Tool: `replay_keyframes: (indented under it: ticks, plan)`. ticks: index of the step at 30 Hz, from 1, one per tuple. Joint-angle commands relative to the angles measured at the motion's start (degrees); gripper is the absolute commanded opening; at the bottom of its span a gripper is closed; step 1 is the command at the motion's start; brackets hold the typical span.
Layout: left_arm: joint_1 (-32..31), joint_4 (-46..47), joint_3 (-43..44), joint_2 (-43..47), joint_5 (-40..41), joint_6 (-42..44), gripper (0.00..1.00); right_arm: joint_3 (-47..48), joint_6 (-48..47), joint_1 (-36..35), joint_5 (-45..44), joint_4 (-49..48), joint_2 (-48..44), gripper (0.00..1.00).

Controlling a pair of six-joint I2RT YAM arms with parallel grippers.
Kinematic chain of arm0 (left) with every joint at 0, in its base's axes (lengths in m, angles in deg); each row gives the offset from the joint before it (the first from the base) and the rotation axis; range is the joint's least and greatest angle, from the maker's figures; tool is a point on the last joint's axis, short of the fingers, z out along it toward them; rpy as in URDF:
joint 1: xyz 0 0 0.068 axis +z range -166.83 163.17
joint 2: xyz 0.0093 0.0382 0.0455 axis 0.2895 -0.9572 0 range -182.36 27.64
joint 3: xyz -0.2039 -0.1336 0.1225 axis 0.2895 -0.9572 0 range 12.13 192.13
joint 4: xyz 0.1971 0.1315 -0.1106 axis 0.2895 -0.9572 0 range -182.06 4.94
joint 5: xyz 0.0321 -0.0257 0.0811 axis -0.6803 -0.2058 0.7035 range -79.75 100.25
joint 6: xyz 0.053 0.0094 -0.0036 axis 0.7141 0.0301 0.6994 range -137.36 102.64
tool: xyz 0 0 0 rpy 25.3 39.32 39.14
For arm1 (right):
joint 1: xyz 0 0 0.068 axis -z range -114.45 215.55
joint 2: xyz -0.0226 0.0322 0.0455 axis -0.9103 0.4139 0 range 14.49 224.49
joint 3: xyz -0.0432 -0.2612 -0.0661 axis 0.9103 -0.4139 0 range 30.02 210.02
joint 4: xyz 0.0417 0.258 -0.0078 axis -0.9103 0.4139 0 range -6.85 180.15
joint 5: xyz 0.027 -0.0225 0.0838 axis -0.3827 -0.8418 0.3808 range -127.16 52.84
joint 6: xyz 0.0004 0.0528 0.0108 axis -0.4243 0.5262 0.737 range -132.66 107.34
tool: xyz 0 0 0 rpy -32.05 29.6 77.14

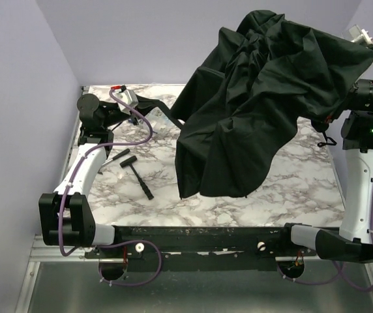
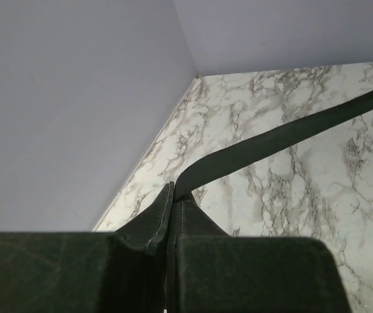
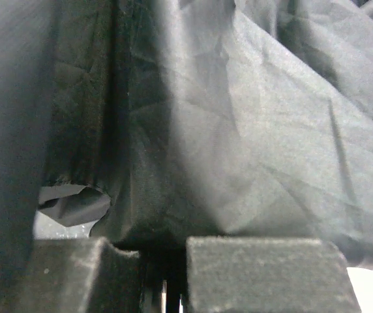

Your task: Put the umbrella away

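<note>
The umbrella [image 1: 252, 111] hangs over the bench's [image 1: 291, 189] right side, its shaft lost under drooping fabric. The raised right hand [image 3: 164, 251] clenches that fabric; the left hand [image 2: 173, 195], reaching in from the left, pinches the strap [image 2: 284, 137].

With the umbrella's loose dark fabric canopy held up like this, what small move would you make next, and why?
Probably lower the right gripper slightly toward the white marble table. It is shut on the dark fabric umbrella canopy, which hangs billowed and ungathered, while the left gripper pinches its thin dark strap; lowering should let the folds settle.
</note>
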Motion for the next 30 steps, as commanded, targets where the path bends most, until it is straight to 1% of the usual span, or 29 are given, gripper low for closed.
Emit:
replay_keyframes:
  ticks: [1, 2, 3, 5, 7, 11, 13, 15, 17, 18, 19, 20, 22, 23, 24, 27, 30]
  plan:
    - [-0.27, -0.93, -0.38, -0.55, -2.69, 2.59, 0.00, -4.64, 17.96, 0.36, 6.85, -27.31, -0.48, 0.00]
    - [-0.32, -3.01, 0.08, -0.53, -2.55, 4.08, 0.00, -6.10, 19.38, 0.29, 6.85, -30.42, -0.79, 0.00]
    - [-0.41, -5.23, 0.58, -0.44, -2.30, 5.46, 0.00, -7.35, 18.90, 0.28, 6.95, -31.19, -1.20, 0.00]
    - [-0.58, -9.91, 1.50, 0.19, -1.80, 8.46, 0.00, -9.44, 14.51, 0.21, 6.83, -27.59, -2.08, 0.00]
    - [-0.72, -12.84, 1.34, 1.73, -1.23, 10.88, 0.00, -12.10, 13.25, 0.24, 6.88, -27.96, -2.61, 0.00]
    - [-0.81, -14.21, -0.09, 3.64, -0.85, 12.73, 0.00, -19.06, 12.27, -2.45, 7.00, -30.43, -4.66, 0.00]
    - [-0.84, -14.08, -0.46, 3.86, -1.47, 11.42, 0.00, -22.57, 11.40, -4.99, 6.96, -31.27, -5.98, 0.00]
    - [-0.85, -10.72, -2.44, 4.81, -2.33, 7.58, 0.00, -26.51, 13.00, -6.66, 7.00, -35.84, -7.21, 0.00]
    - [-0.81, -5.26, -5.76, 6.55, -3.66, 3.95, 0.00, -31.13, 18.53, -7.35, 6.94, -45.32, -8.05, 0.00]
    - [-0.82, -4.70, -6.98, 7.69, -3.99, 3.52, 0.00, -33.58, 19.88, -8.40, 6.94, -49.69, -8.54, 0.00]
    - [-0.93, -5.42, -8.03, 8.67, -4.84, 3.64, 0.00, -35.53, 21.08, -8.78, 6.98, -52.69, -8.98, 0.00]
    - [-0.91, -8.07, -8.85, 9.94, -5.24, 5.00, 0.00, -37.78, 22.41, -9.16, 6.93, -57.53, -9.46, 0.00]
    - [-1.20, -13.53, -11.27, 13.09, -4.65, 9.19, 0.00, -40.73, 26.49, -9.37, 6.94, -67.50, -9.63, 0.00]
    - [-1.46, -15.41, -13.03, 15.20, -3.78, 10.78, 0.00, -41.76, 27.88, -9.46, 6.91, -70.37, -9.38, 0.00]
    - [-1.66, -16.24, -15.11, 17.43, -3.11, 12.11, 0.00, -42.57, 28.53, -9.61, 6.87, -72.40, -9.17, 0.00]
    - [-2.35, -17.20, -20.34, 24.67, -0.67, 15.57, 0.00, -45.07, 26.10, -9.64, 6.89, -72.66, -8.59, 0.00]
    - [-3.28, -23.69, -20.78, 29.86, 4.51, 20.83, 0.00, -46.83, 22.65, -9.67, 6.84, -72.57, -7.67, 0.00]
